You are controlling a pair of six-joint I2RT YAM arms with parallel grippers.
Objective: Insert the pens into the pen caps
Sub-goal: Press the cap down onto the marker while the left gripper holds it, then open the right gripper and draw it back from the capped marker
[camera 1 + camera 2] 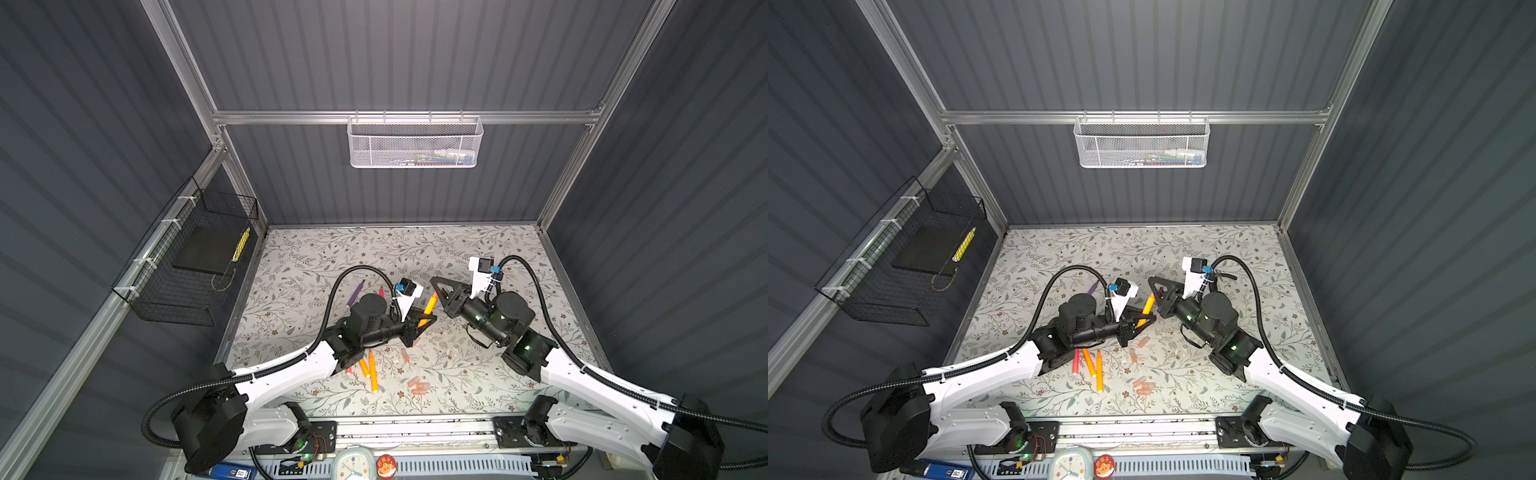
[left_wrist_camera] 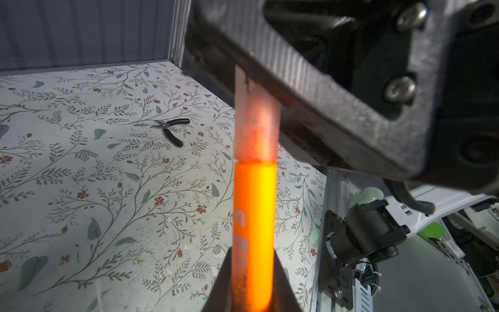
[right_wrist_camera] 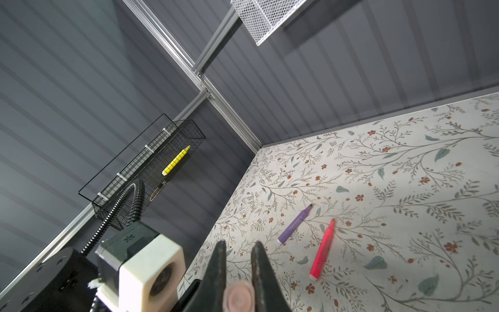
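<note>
Your left tool pinches the orange pen low on its barrel, above the middle of the counter. Your right tool is pressed onto the translucent cap, which sits over the pen's tip with its rim meeting the barrel's shoulder.

Expect both to be light, stiff and slick. The round barrel may twist in a loose pinch, so grip it mid-length. The thin-walled cap could squash, so hold it near its closed end.

You have loose caps at 6 o'clock from the held pen and a purple pen at 10 o'clock.

Robot lab cell: aluminium frame, grey panelled walls.
</note>
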